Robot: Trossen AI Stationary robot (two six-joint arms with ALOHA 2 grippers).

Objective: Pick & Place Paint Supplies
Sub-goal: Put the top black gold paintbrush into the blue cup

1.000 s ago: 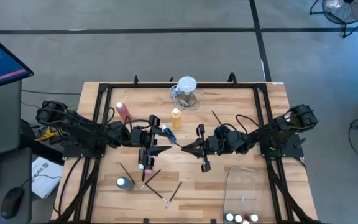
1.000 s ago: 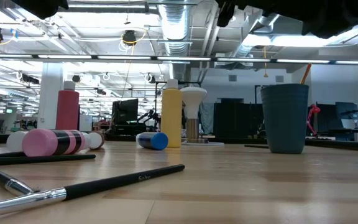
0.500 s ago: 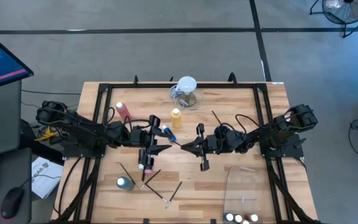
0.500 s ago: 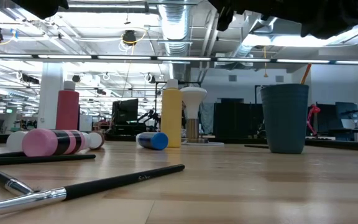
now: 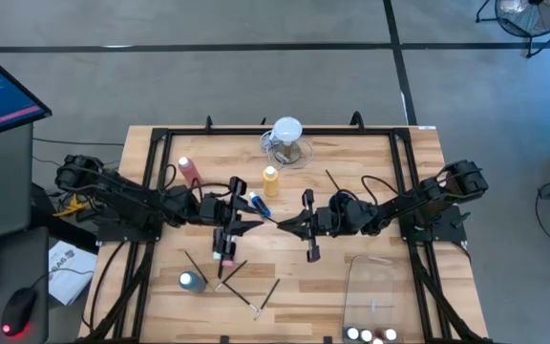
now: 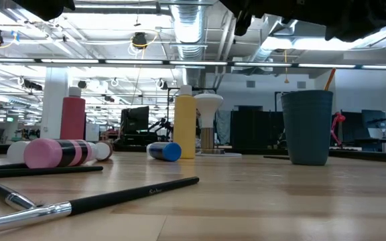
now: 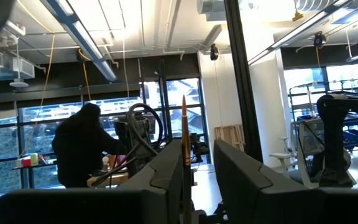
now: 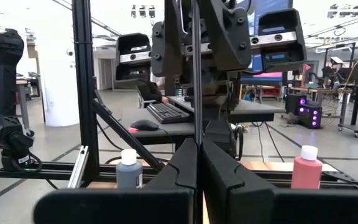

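Aloft, thin dark paintbrush (image 8: pixel 196 74), orange-tipped, right pincers

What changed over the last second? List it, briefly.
The right gripper, shut on a paintbrush, edged slightly toward the left gripper facing it. Nothing was grasped or released. The yellow bottle, lying pink bottle and loose brush stayed put.

Both arms raised over table centre, facing each other. Left gripper (image 5: pixel 259 221) closing and right gripper (image 5: pixel 282 225) closed on one paintbrush (image 8: pixel 195 74).
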